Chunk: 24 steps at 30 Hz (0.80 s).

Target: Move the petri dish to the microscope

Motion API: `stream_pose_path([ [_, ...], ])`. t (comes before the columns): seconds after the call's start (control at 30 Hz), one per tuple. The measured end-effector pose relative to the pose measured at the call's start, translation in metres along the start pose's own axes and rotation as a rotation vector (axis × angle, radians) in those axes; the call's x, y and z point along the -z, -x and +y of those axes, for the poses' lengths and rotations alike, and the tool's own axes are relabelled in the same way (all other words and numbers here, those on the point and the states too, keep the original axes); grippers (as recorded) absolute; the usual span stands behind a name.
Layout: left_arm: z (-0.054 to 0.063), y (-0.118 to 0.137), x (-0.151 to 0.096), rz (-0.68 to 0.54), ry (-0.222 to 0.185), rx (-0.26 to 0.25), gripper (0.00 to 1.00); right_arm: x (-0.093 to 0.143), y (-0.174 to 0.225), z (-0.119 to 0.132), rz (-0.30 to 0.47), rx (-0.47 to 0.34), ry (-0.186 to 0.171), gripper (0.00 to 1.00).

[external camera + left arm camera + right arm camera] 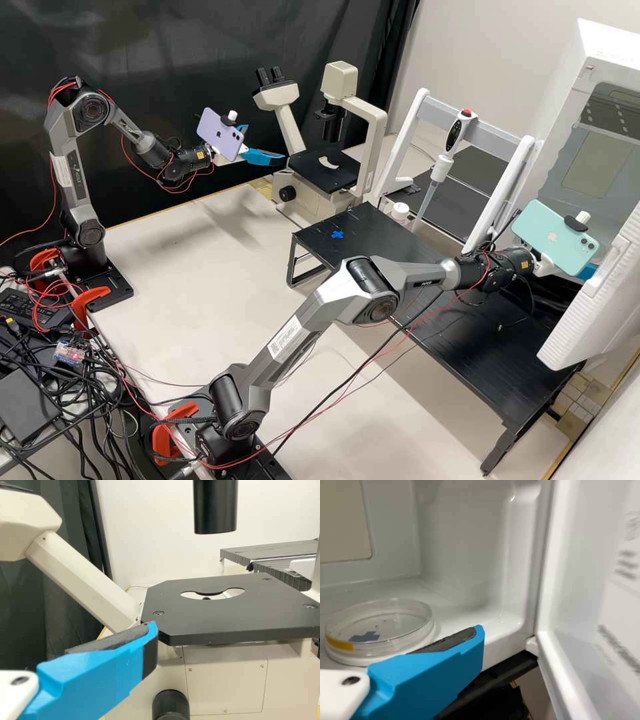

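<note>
The clear petri dish [385, 630], marked blue and yellow, is laid flat inside a white chamber [465, 545]; the cream-and-black microscope [317, 175] is stood upright.

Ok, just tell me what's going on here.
The right gripper is open close to the petri dish, which sits inside a white chamber with its door open. The left gripper hovers open beside the microscope. Nothing is gripped, and the dish isn't at the microscope yet.

Petri dish [402, 622] clear — yellow strip [339, 643], blue mark [365, 637]; microscope [80, 580] cream — stage [220, 617] black.
</note>
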<state>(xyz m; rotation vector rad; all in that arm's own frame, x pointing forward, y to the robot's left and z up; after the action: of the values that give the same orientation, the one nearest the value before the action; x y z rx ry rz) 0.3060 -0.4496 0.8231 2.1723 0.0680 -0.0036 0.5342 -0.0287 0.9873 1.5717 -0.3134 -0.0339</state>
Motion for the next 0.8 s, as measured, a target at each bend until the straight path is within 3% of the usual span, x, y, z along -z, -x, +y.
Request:
stream_pose_path([
  [0.1, 0.0, 0.0, 0.0, 0.0, 0.0, 0.0, 1.0, -0.001, -0.004, -0.005, 0.002, 0.011, 0.016, 1.0],
  [0.43, 0.0, 0.0, 0.0, 0.0, 0.0, 0.0, 1.0, -0.002, -0.006, -0.013, 0.012, 0.021, -0.001, 1.0],
  [0.8, 0.0, 0.0, 0.0, 0.0, 0.0, 0.0, 1.0, -0.003, -0.006, -0.014, 0.009, 0.023, 0.007, 1.0],
])
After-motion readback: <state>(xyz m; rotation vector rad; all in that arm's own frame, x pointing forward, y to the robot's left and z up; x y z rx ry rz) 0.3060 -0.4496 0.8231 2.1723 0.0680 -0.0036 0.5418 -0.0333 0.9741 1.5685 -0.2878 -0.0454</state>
